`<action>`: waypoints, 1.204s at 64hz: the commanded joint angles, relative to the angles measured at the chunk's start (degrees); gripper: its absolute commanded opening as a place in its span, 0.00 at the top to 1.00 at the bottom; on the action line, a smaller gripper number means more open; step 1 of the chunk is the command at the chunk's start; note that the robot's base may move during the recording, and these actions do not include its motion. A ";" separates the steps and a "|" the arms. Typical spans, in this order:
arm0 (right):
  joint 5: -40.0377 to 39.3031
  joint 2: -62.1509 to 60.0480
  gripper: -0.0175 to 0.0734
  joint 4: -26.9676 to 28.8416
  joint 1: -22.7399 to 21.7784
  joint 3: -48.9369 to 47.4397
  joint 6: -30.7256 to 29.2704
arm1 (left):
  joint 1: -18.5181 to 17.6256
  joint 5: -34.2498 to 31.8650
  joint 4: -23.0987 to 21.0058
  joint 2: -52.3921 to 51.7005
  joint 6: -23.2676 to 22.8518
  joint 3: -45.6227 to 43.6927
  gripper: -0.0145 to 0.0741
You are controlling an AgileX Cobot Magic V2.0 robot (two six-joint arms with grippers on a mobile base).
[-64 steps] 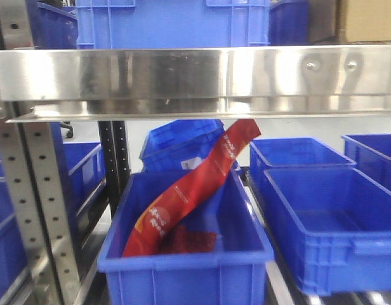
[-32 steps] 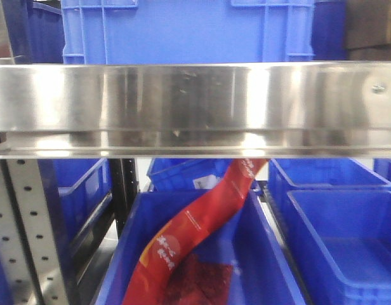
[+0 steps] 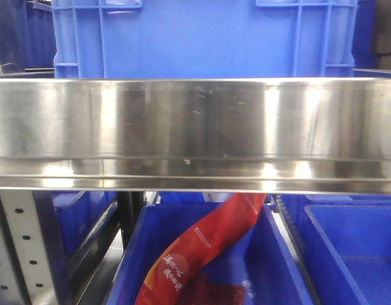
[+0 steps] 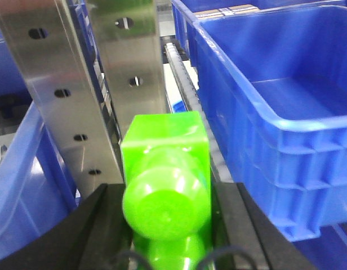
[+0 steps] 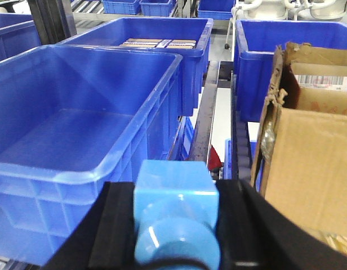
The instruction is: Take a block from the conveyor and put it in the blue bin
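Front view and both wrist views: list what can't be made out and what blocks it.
- Front view: the steel shelf beam hides the base of the blue crate and the top of the red packet.
- Left wrist: the green block in the left hand is cut off by the bottom edge.
- Right wrist: the light blue block in the right hand likewise; the cardboard box runs off the right edge.
- Conveyor: partly hidden by the bins.

Right gripper (image 5: 176,188) around a light-blue block (image 5: 174,197), blue bin (image 5: 27,169) and cardboard box (image 5: 314,163) nearby.
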 commanded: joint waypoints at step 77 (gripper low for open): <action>-0.98 -0.02 0.99 -0.65 0.08 -0.47 -0.08 | -0.38 -1.11 -0.17 -0.14 -0.26 -0.05 0.96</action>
